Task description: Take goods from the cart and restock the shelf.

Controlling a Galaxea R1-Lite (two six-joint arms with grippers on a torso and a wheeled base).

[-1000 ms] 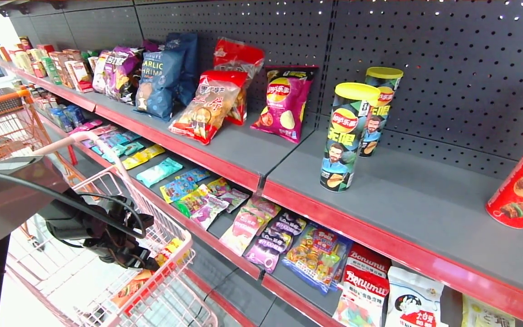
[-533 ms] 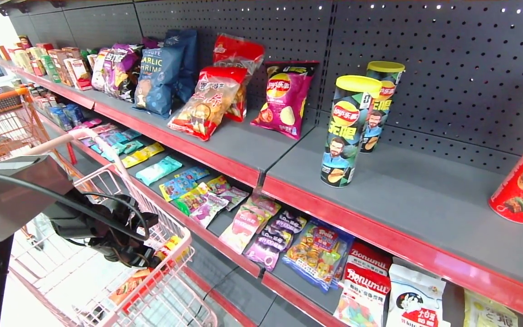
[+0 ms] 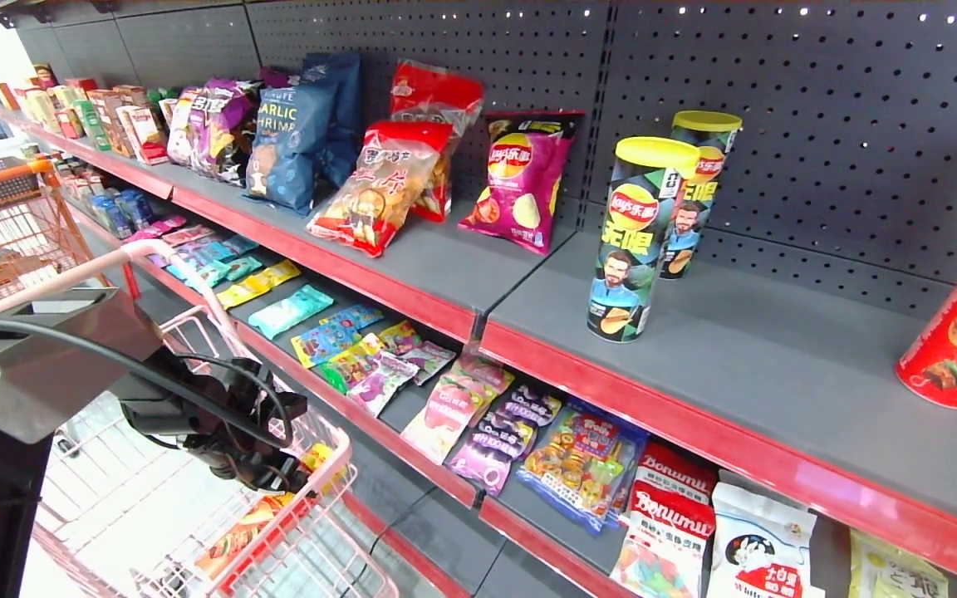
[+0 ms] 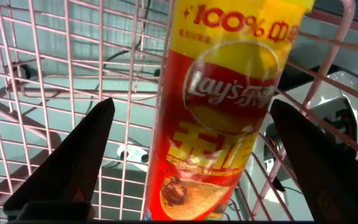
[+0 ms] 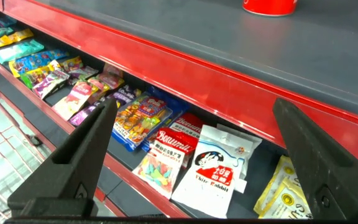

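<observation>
L fingers [image 4: 73, 168] released astride chip can [image 4: 222, 112], arm [image 3: 179, 407] angled down in cart [image 3: 304, 548]; R fingers [image 5: 73, 168] released near shelf [image 5: 197, 68].

Glossy chip can [image 4: 222, 118], coated-wire cart [image 3: 71, 272]

A round logo and bold lettering, with a percent figure above, covered the red-and-yellow chip can [image 4: 219, 112]. A like logo marked the yellow-lidded cans [image 3: 636, 241] and the pink chip bag [image 3: 520, 178]. White words stood on the blue bag [image 3: 286, 141], and white script on the red pouches [image 3: 669, 507].
</observation>
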